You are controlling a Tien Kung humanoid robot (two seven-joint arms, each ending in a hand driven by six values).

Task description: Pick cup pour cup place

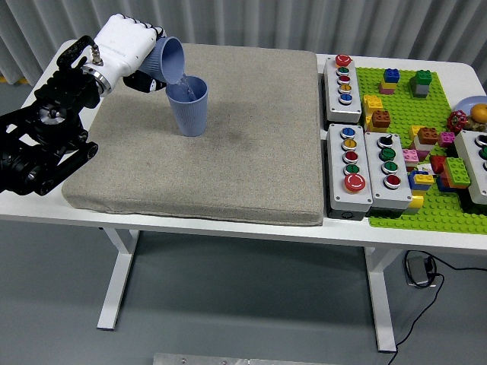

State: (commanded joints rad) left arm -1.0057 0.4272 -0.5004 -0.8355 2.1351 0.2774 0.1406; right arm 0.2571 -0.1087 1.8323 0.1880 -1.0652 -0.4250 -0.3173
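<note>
A blue cup (189,106) stands upright on the grey mat (228,144) a little left of its middle. My left hand (133,53), white with black fingertips, is shut on a second blue cup (168,61). That cup is tilted steeply to the right, its mouth over the rim of the standing cup. The two rims look to be touching or nearly so. Clear liquid is pouring from the tilted cup into the standing one. My right hand is out of view.
Four grey button boxes (342,80) (349,169) (389,162) stand right of the mat. A green baseplate (426,205) with several toy bricks fills the right end. A plate with food (475,110) sits at the right edge.
</note>
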